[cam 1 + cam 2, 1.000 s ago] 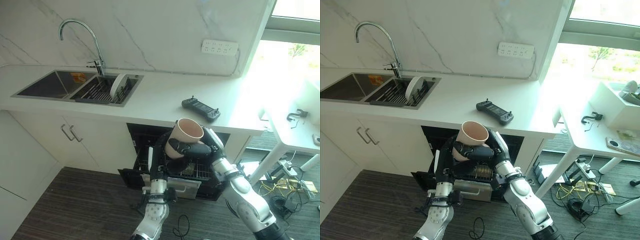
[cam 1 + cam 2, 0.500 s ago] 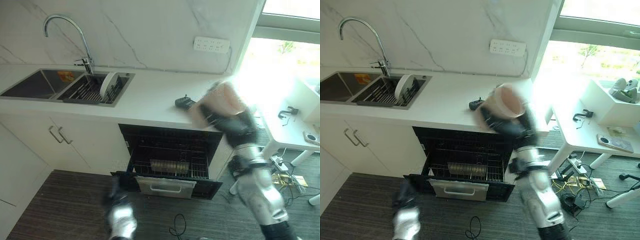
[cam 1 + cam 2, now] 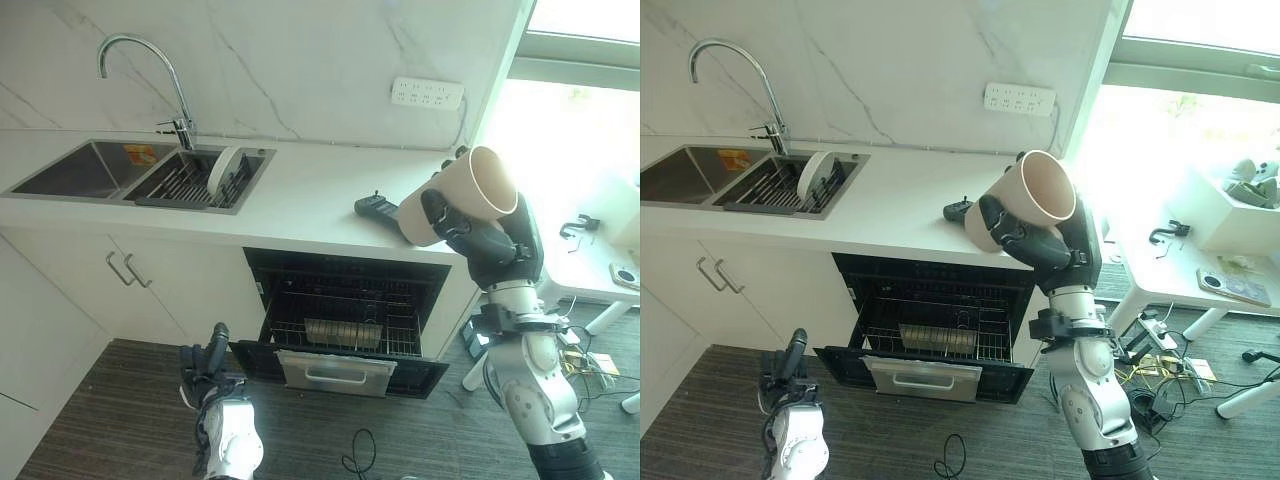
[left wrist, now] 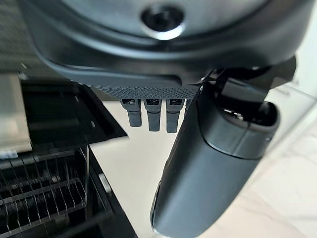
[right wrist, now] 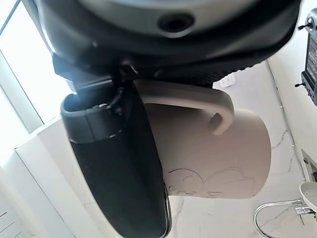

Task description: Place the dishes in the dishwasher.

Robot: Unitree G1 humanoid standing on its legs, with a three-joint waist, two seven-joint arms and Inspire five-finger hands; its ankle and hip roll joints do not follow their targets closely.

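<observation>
My right hand (image 3: 492,252) is shut on a beige mug (image 3: 458,200), raised above the counter's front edge with the mouth tilted up and to the right. In the right wrist view the thumb (image 5: 124,168) lies along the mug (image 5: 223,148), whose handle (image 5: 198,106) sits against the palm. Below it the dishwasher (image 3: 345,335) stands open, its wire rack pulled out with a grey piece lying in it. A white plate (image 3: 232,170) stands on edge in the sink's rack. My left hand (image 3: 207,362) hangs low over the floor, left of the dishwasher, open and holding nothing.
A black controller (image 3: 378,208) lies on the white counter (image 3: 310,205), just left of the mug. A double sink (image 3: 95,170) with a tall tap (image 3: 150,60) is at the left. White cabinet doors (image 3: 150,290) are to the left of the dishwasher. A white table (image 3: 590,270) stands at the right.
My right hand has lifted the mug from over the dishwasher rack up and to the right, above the counter edge. My left hand has dropped low to the left. The camera shifted.
</observation>
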